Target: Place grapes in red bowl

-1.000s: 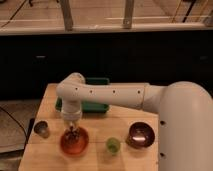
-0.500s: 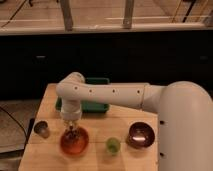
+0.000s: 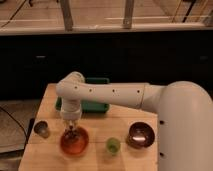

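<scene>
Camera view: small dark purplish grape bunch (image 3: 72,134) is spotted at the gripper (image 3: 71,128) tip, just over the glossy orange-red round bowl (image 3: 81,148) (held or released can't be told), and it's judged soft, light and best pinched gently.

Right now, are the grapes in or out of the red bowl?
Cannot tell: the grapes sit at the gripper, low over the red bowl.

Pale end effector (image 3: 71,127) over orange-red bowl (image 3: 63,145), dark grapes (image 3: 72,135), green cup (image 3: 113,145), green tray (image 3: 95,106), maroon bowl (image 3: 131,135)

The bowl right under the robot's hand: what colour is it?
Glossy orange-red, in the camera view; the gripper hangs just over this red bowl.
</scene>
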